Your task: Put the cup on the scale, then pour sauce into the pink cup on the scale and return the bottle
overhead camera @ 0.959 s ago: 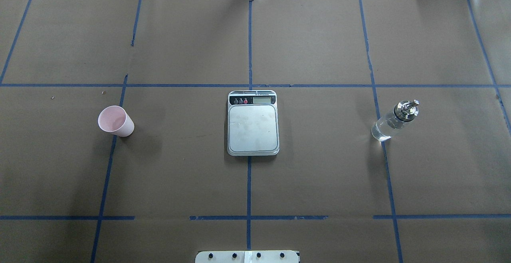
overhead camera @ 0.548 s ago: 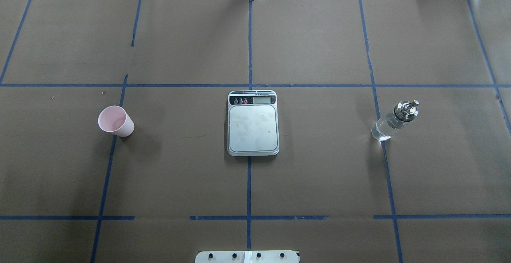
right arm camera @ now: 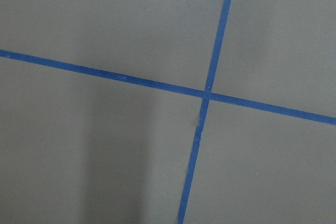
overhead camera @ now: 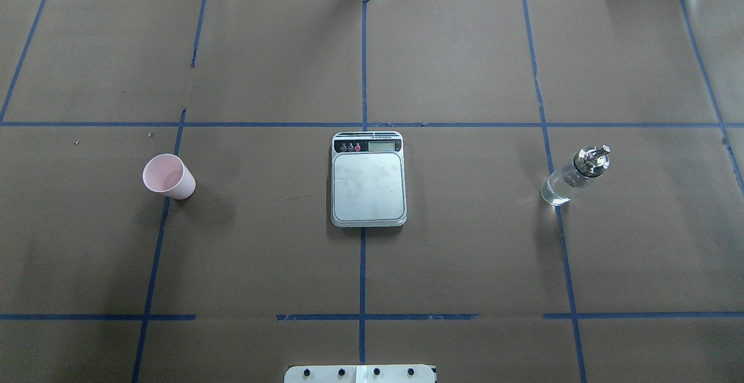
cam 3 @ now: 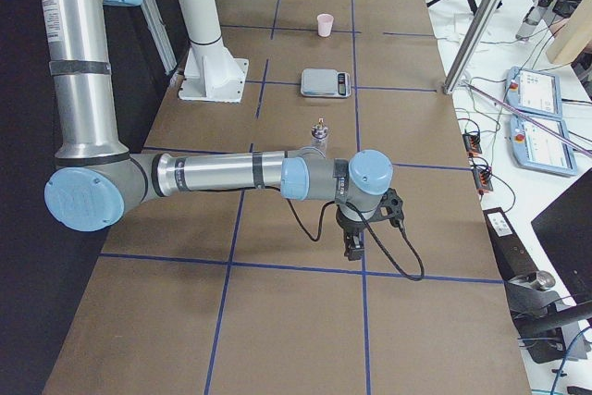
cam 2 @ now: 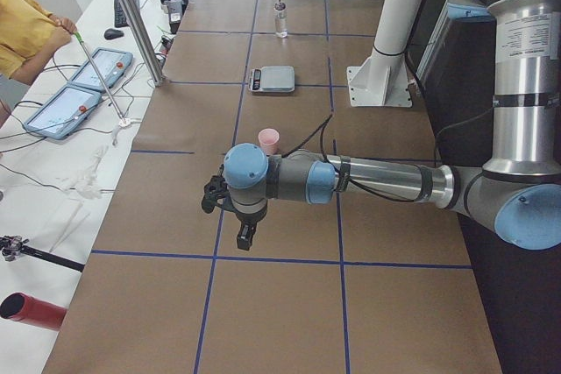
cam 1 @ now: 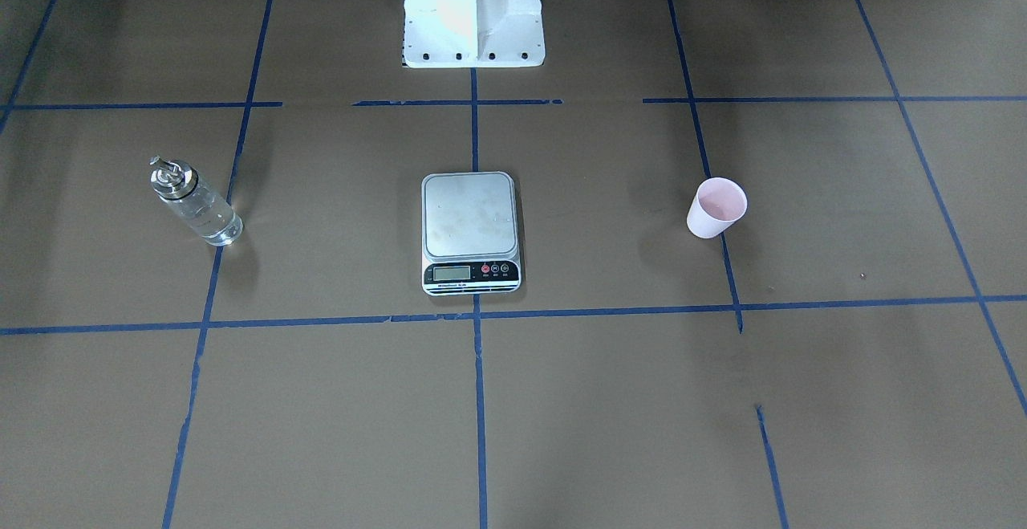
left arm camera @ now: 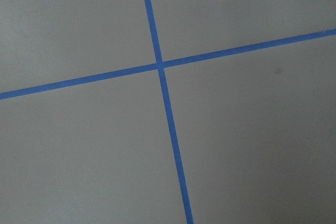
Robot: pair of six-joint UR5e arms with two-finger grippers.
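Overhead exterior is showing the cup (overhead camera: 168, 176) standing centre-left, well apart from the central scale (overhead camera: 368, 179). Whether the jaws are spread I cannot tell; the left arm (cam 2: 377, 179) should be pinching the cup gently, keeping it upright.

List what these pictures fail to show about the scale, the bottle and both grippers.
- Scale reading: digits too small in the front-facing and overhead views.
- Bottle fill level: clear liquid in clear glass, too small in every view.
- Left gripper and right gripper: each shows only in a side view, so open or shut cannot be told; wrist views show only taped table.
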